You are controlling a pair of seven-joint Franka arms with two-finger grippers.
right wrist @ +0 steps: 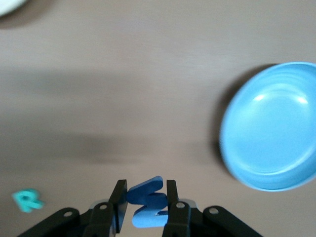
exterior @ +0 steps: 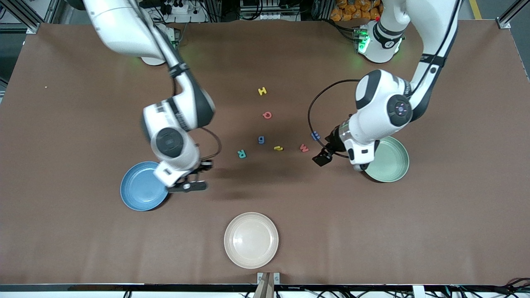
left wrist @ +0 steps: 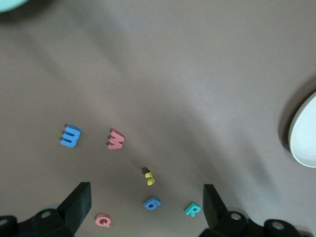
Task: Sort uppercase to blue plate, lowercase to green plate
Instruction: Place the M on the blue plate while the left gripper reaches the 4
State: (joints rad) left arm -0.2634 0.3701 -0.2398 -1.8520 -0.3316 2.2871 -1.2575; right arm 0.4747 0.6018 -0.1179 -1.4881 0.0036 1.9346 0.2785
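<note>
A blue foam letter (right wrist: 148, 202) sits pinched in my right gripper (right wrist: 147, 203), held over bare table just beside the blue plate (exterior: 138, 194), ready for the drop there. My left gripper (left wrist: 147, 207) waits wide open beside the green plate (exterior: 391, 161). The other readable letters, H (exterior: 262, 91), Q (exterior: 267, 115), g (exterior: 261, 140) and R (exterior: 242, 154), lie between the plates.

Both arms wore glossy white shells with dark grey joint bands and round grey caps at the wrists. A thin black cable looped beside each forearm. Green lamps glowed at the left arm's base (exterior: 374, 41). The left hand (left wrist: 145, 205) had matte black, wedge-shaped fingers (left wrist: 79, 202); the right hand (right wrist: 143, 202) had black fingers with silver screws.
</note>
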